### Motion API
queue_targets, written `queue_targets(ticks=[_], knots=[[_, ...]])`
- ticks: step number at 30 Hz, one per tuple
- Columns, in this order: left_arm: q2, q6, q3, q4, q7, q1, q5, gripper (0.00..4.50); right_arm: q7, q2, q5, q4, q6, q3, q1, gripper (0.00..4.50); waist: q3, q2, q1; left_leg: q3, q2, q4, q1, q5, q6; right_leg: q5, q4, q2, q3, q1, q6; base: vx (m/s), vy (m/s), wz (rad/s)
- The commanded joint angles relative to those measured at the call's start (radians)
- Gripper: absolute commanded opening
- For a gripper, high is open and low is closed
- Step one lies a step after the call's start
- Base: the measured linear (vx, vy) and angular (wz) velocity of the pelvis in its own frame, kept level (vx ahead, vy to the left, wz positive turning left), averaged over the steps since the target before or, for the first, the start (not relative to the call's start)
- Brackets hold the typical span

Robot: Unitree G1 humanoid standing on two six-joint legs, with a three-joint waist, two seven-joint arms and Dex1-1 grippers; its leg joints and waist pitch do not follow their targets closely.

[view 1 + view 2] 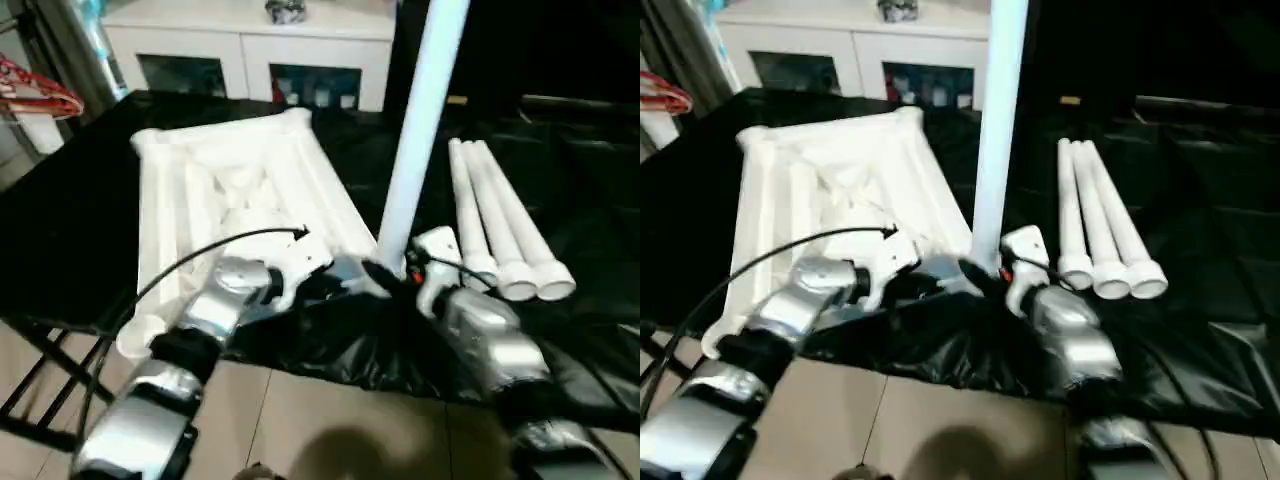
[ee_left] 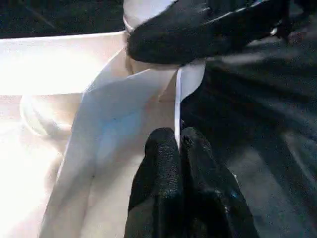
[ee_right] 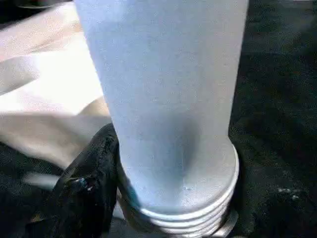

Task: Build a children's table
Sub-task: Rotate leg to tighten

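White plastic, the table top [image 1: 235, 190] lies underside up on a black sheet [image 1: 90, 220]. At its near right corner one leg [image 1: 418, 120] stands upright (threaded end down), the right gripper [image 1: 392, 274] clasping its base. The left gripper [image 2: 178, 148], fingers pressed together, pinches the top's thin edge beside that corner. Three spare legs [image 1: 500, 235] lie to the top's right.

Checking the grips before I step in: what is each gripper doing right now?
Left gripper: shut, pinching a thin edge of the table top.
Right gripper: closed around the base of the upright leg.
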Motion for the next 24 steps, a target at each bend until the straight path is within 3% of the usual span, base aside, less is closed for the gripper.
queue_targets(ticks=[1,2,8,12,13,16,18,20,24], knots=[[-0.079,0.009,-0.033,-0.029,0.037,-0.024,-0.007,0.00,-0.013,0.088,0.001,0.083,0.031,0.055,0.007,2.73,-0.043,-0.006,0.000,-0.043,0.076,-0.084,0.014,-0.290,-0.007,-0.338,-0.108,-0.121,0.066,0.026,-0.167,0.000,0.000,0.00],[-0.087,0.012,-0.037,-0.034,0.042,-0.024,-0.004,0.00,-0.023,0.096,0.000,0.089,0.018,0.052,0.002,3.29,-0.044,-0.007,0.000,-0.042,0.077,-0.084,0.013,-0.287,-0.002,-0.317,-0.108,-0.121,0.068,0.026,-0.167,0.000,0.000,0.00],[-0.064,0.005,-0.052,-0.064,-0.011,0.001,-0.004,0.00,0.028,0.067,-0.010,0.083,-0.022,0.054,0.004,3.79,-0.047,-0.006,0.001,-0.040,0.076,-0.084,0.009,-0.265,0.016,-0.237,-0.102,-0.119,0.067,0.030,-0.173,0.000,0.000,0.00],[-0.033,0.000,-0.060,-0.079,-0.061,0.017,-0.005,0.00,0.092,0.029,-0.022,0.068,-0.048,0.069,0.013,3.79,-0.051,-0.004,0.003,-0.038,0.077,-0.079,0.006,-0.229,0.032,-0.173,-0.096,-0.117,0.066,0.034,-0.182,0.000,0.000,0.00],[-0.020,-0.002,-0.065,-0.083,-0.081,0.023,-0.006,0.00,0.123,0.013,-0.023,0.057,-0.058,0.078,0.020,3.79,-0.054,-0.001,0.003,-0.038,0.076,-0.077,0.005,-0.206,0.039,-0.126,-0.089,-0.115,0.065,0.036,-0.191,0.000,0.000,0.00],[0.011,-0.012,-0.076,-0.095,-0.141,0.038,-0.011,0.00,0.218,-0.022,-0.018,0.016,-0.073,0.099,0.043,3.79,-0.060,-0.005,0.005,-0.035,0.074,-0.070,0.003,-0.149,0.063,-0.011,-0.078,-0.112,0.060,0.043,-0.208,0.000,0.000,0.00],[0.029,-0.022,-0.080,-0.101,-0.178,0.045,-0.015,0.00,0.278,-0.043,-0.013,-0.008,-0.078,0.112,0.056,3.79,-0.064,-0.002,0.008,-0.035,0.074,-0.062,-0.001,-0.099,0.097,0.096,-0.067,-0.109,0.056,0.046,-0.222,0.000,0.000,0.00],[0.050,-0.026,-0.084,-0.105,-0.218,0.050,-0.018,0.00,0.345,-0.067,-0.008,-0.034,-0.077,0.127,0.069,3.79,-0.062,-0.002,0.009,-0.032,0.075,-0.062,0.001,-0.110,0.108,0.097,-0.068,-0.109,0.054,0.043,-0.231,0.000,0.000,0.00],[0.085,-0.035,-0.085,-0.100,-0.281,0.049,-0.024,0.00,0.489,-0.119,0.017,-0.088,-0.073,0.161,0.094,3.79,-0.056,0.000,0.016,-0.032,0.081,-0.069,0.007,-0.174,0.090,-0.043,-0.083,-0.110,0.055,0.041,-0.221,0.000,0.000,0.00]])
